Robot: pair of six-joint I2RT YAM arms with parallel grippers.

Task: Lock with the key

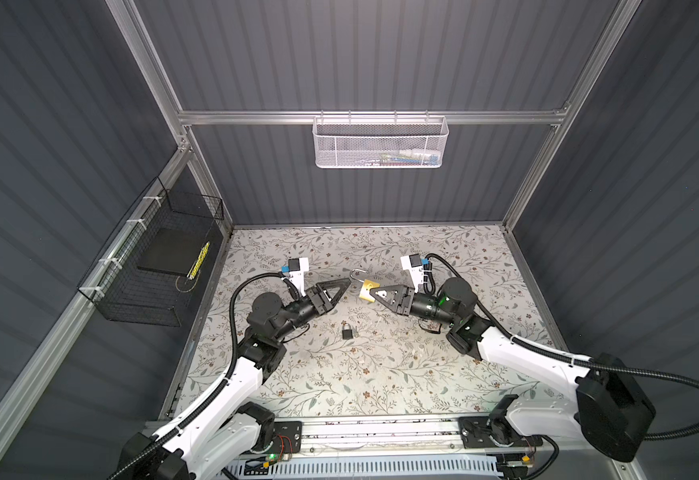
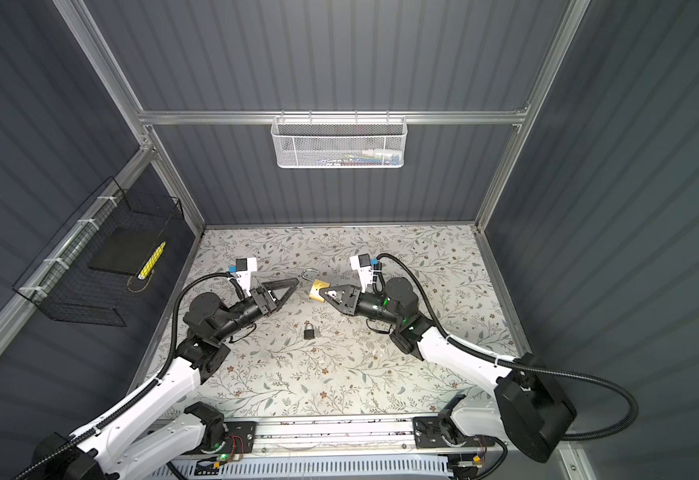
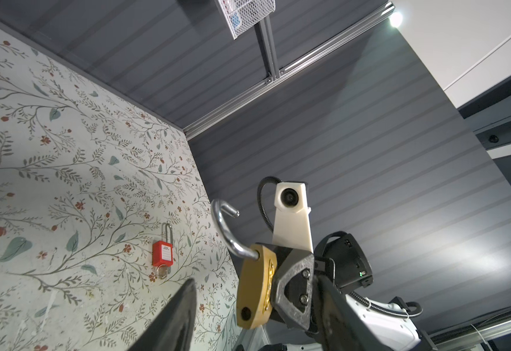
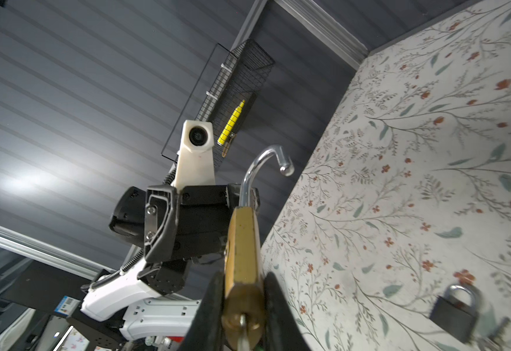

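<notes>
So the right gripper is clamped on the flat sides of the brass padlock, up off the surface, which leaves the open shackle free. What looks like the key sits in the keyhole. The left gripper hangs just beside the shackle, jaws apart and empty, probably to push it shut. 1 black padlock lies below.

Key in brass padlock is cut off by the wrist view's edge; black padlock is blurred there; I can't make out white basket contents.
</notes>
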